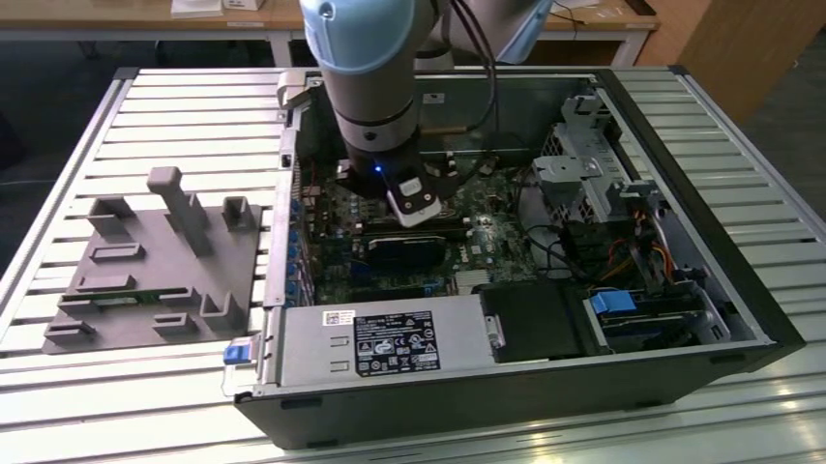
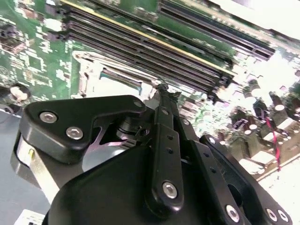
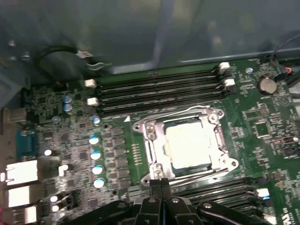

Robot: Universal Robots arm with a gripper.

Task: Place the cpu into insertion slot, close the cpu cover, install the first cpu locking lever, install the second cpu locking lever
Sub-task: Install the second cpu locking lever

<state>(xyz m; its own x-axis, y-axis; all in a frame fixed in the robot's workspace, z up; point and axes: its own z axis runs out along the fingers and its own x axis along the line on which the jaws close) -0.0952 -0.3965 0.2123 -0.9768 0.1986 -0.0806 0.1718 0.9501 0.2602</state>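
In the first wrist view the pale square cpu [image 3: 190, 145] lies in the insertion slot [image 3: 151, 157] on the green motherboard. The silvery cpu cover [image 3: 157, 136] lies flat around it. A thin wire lever [image 3: 187, 111] runs along the socket edge beside the memory slots, and another [image 3: 206, 174] along the opposite edge. My gripper [image 3: 157, 183] has its black fingers pressed together, shut on nothing I can see, right at that second edge near a socket corner. The second wrist view shows the gripper [image 2: 163, 88] tip beside the bright socket [image 2: 117, 86].
The arm [image 1: 374, 106] reaches down into an open computer case [image 1: 722, 319]. Long black memory slots [image 3: 159, 89] flank the socket. A power supply [image 1: 387, 340], a drive cage [image 1: 594, 184] and cables [image 1: 568, 251] crowd the case. A grey fixture [image 1: 155, 261] sits on the slatted table.
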